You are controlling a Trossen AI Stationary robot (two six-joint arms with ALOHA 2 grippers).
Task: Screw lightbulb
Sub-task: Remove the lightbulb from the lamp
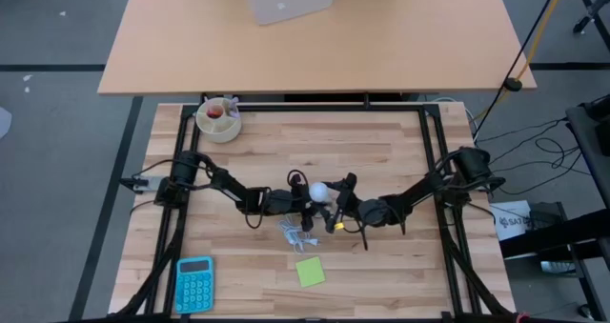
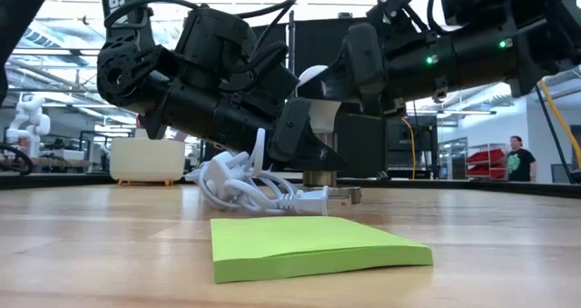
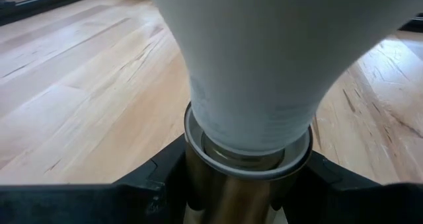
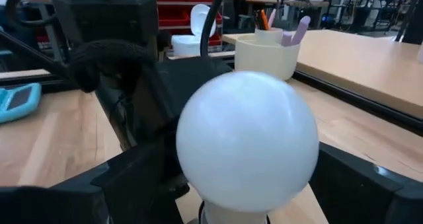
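The white lightbulb [image 1: 320, 191] stands upright at the table's middle, its neck [image 3: 251, 118] in the metallic socket [image 3: 231, 197]. My left gripper [image 3: 248, 191] reaches in from the table's left and is shut on the socket. My right gripper [image 4: 248, 184] comes in level from the right and is open. Its two fingers stand on either side of the bulb's globe [image 4: 246, 138], and no touch shows. In the low view the bulb [image 2: 316, 94] shows between the two arms. My left gripper pinches the socket's barrel [image 3: 228, 201] just under its rim between its two fingers [image 3: 165, 181]. It comes from the table's left, slanting slightly down. The socket stands upright with its foot [image 2: 320, 177] on the table, and the bulb is upright in it.
A coiled white cable [image 2: 259, 190] lies just in front of the socket. A green pad of sticky notes [image 2: 313, 246] is nearer the front edge, and a blue calculator [image 1: 194, 283] is at the front left. A cream cup [image 1: 219, 120] stands far left. A black frame [image 1: 324, 107] borders the table.
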